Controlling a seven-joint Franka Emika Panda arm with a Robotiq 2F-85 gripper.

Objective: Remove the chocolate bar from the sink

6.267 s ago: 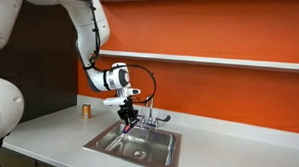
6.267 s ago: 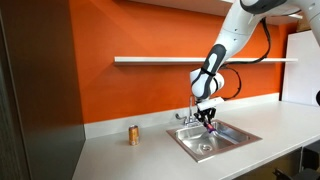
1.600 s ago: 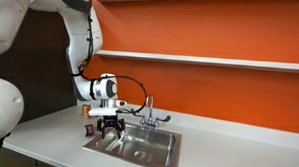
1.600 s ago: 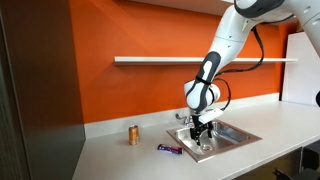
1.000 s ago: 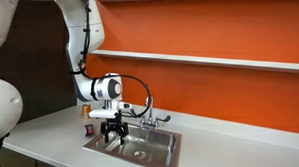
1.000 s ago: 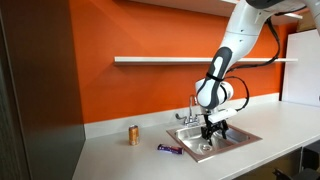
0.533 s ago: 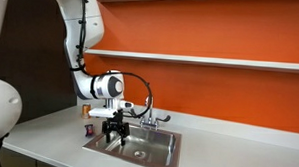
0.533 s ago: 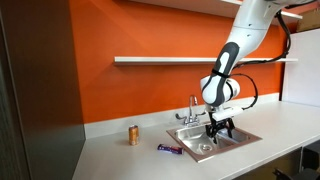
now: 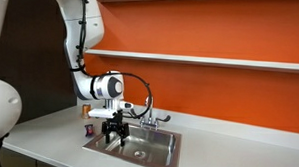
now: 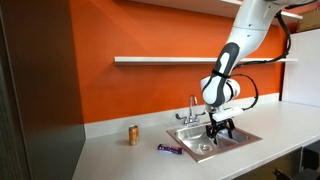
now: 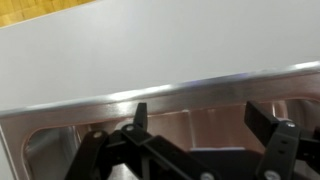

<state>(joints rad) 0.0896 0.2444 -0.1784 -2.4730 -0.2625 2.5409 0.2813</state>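
Wrist view: black fingers (image 11: 268, 120) were spread wide and empty, hanging over the rim of the rectangular stainless-steel sink (image 11: 150, 95).
Bar: thin flat dark-reddish chocolate bar (image 10: 169, 149) lay on the white desk (image 10: 110, 162), just beside the sink, outside the basin.
Why: bar sat flat on the desk, so nothing needed holding; task looked finished.
Other: small orange-brown cylinder (image 10: 133, 134) stood on the desk, apart from the bar.

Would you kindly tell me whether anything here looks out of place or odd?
Only a chocolate bar lying flat on the white counter, just beside the sink, not far from a small can; nothing looks spilled or damaged.
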